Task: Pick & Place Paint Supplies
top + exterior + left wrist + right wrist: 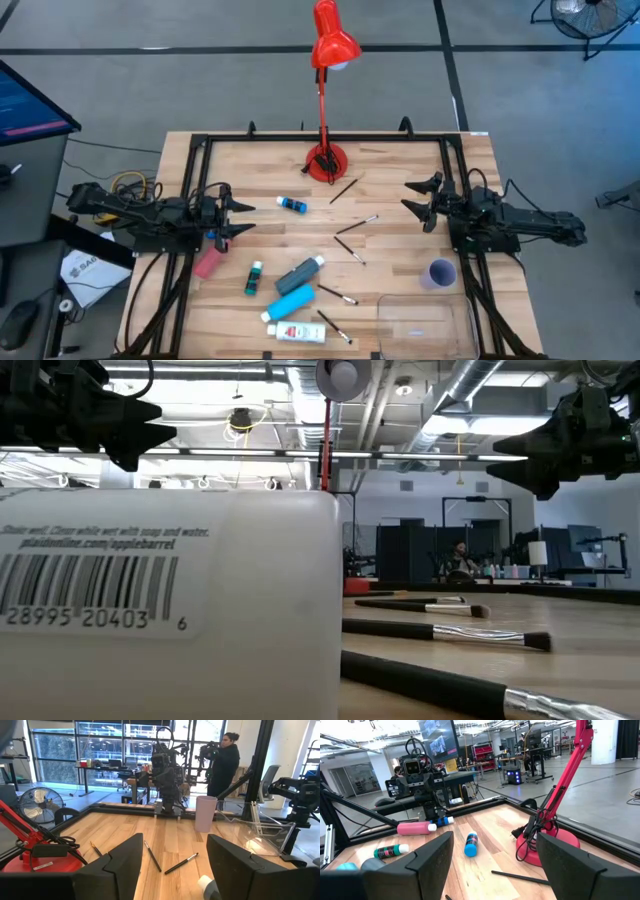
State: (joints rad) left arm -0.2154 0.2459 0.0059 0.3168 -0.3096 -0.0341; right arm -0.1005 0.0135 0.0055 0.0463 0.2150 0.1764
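Pale butcher-block wood forms the table [400, 170], and the paint supplies lie scattered over its middle and near half. Both arms hover at their own edges with nothing in their claws. The left gripper [236, 216] has its fingers spread apart; the right gripper [420, 197] is spread as well, and wider.

Closest to any claw is the pink-red tube [208, 263], lying just beside and slightly nearer the front edge than the left gripper, its long axis slanting toward the table's front left corner. The small blue bottle [293, 205] lies a little further in from the same claw, its length running roughly across the table. From the right wrist view both show just ahead of the left arm's base.

The right arm is nearer only to thin dark paintbrushes [356, 225] mid-table, and to the lilac cup [439, 273] and clear tray [420, 318]. I judge the left arm better placed for the pink-red tube.
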